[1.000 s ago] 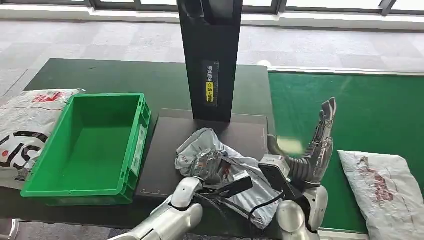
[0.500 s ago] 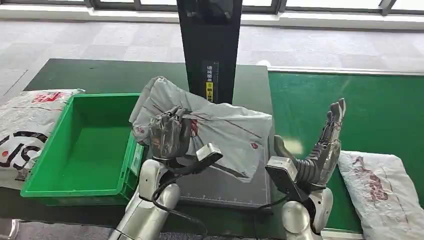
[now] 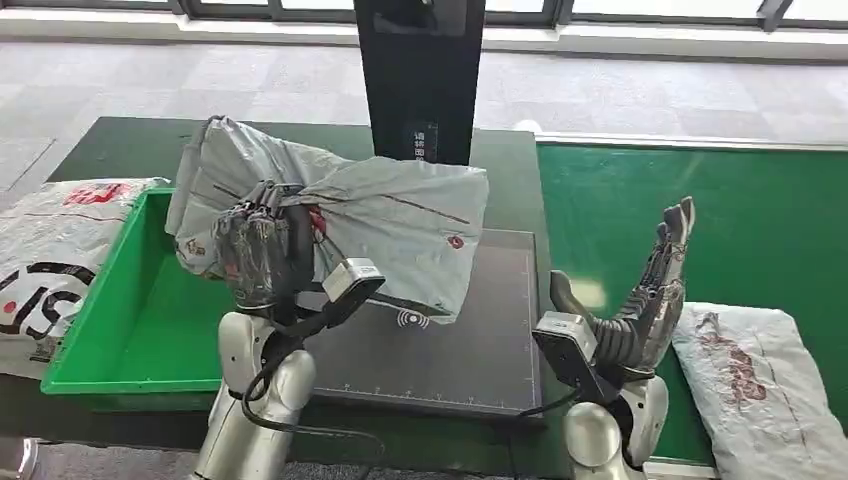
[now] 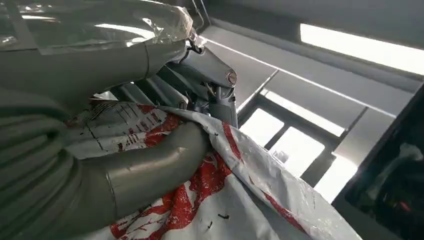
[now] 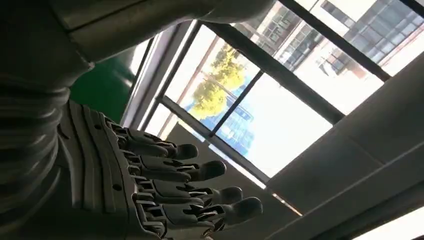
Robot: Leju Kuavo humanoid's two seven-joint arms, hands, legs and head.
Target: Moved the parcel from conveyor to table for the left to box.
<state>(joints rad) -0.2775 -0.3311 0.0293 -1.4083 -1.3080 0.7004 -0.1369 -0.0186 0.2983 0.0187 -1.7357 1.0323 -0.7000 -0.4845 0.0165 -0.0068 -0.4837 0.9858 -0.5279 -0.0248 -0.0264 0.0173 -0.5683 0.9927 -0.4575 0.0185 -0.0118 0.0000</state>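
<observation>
My left hand (image 3: 262, 258) grips a crumpled grey parcel bag (image 3: 390, 225) with red print and holds it up in the air, over the right wall of the green box (image 3: 130, 320) and the left side of the dark scanner plate (image 3: 470, 345). In the left wrist view the thumb (image 4: 150, 172) and fingers (image 4: 200, 75) clamp the parcel (image 4: 240, 200). My right hand (image 3: 645, 300) stands upright at the conveyor's near edge, fingers straight and apart, holding nothing; the right wrist view shows those fingers (image 5: 175, 190) spread.
A black scanner post (image 3: 420, 80) rises behind the plate. A second parcel (image 3: 765, 385) lies on the green conveyor (image 3: 720, 220) to the right of my right hand. A large white bag (image 3: 45, 260) lies left of the box.
My left hand has lifted the parcel off the scanner plate and carried it up and to the left, towards the green box. The right hand has barely moved.
</observation>
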